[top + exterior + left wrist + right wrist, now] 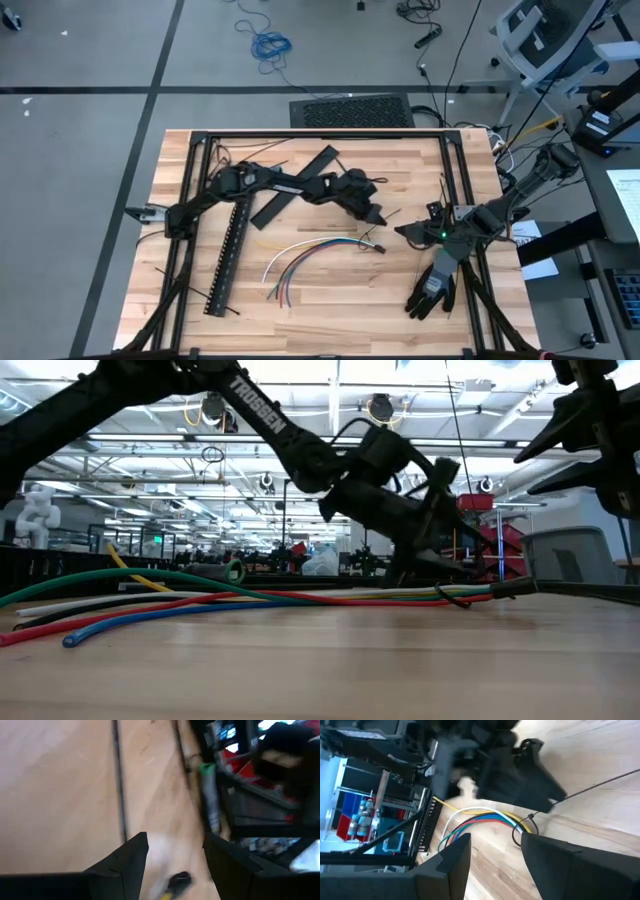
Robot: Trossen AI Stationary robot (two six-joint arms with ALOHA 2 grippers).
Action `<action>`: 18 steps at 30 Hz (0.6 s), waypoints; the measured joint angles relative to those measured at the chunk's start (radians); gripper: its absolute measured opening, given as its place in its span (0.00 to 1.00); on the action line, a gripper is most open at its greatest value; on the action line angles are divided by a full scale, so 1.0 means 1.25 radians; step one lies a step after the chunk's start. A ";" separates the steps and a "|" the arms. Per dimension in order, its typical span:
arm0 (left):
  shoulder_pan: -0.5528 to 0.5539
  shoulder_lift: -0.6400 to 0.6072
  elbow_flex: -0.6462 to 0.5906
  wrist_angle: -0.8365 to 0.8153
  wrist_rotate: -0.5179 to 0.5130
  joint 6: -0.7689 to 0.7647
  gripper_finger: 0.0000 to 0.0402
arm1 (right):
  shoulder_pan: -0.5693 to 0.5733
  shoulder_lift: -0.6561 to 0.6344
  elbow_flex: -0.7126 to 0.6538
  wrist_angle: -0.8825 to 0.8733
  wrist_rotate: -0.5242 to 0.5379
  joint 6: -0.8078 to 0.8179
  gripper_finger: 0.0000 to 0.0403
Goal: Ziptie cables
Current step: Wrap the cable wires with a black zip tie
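The cables [310,250] lie on the wooden table, their blue, white, yellow, red and green wires fanned toward the left and near side. Their small dark connector [379,247] points right. In the right wrist view a thin black zip tie [522,828] is looped around the bundle [480,816] near that end, and its tail [600,785] sticks out. My left gripper [375,213] is part open just beyond the connector [179,879], by the zip tie's tail. My right gripper [408,232] is part open, right of the connector and raised above the table [600,440].
A long black perforated strip [228,255] and one flat black strip [295,185] lie left of and beyond the cables. A black glove [432,290] rests near the table's right near corner. A black frame [320,135] borders the tabletop. Bare wood shows nearer than the cables.
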 joint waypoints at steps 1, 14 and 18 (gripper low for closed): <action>0.000 0.003 0.008 -0.026 0.001 0.024 0.49 | 0.004 -0.001 0.000 0.001 0.000 -0.001 0.41; -0.013 -0.003 0.137 -0.182 -0.024 0.177 0.49 | 0.017 -0.003 0.000 0.008 0.000 -0.018 0.41; -0.019 -0.008 0.204 -0.220 -0.020 0.214 0.49 | 0.017 -0.003 0.000 0.012 0.000 -0.019 0.41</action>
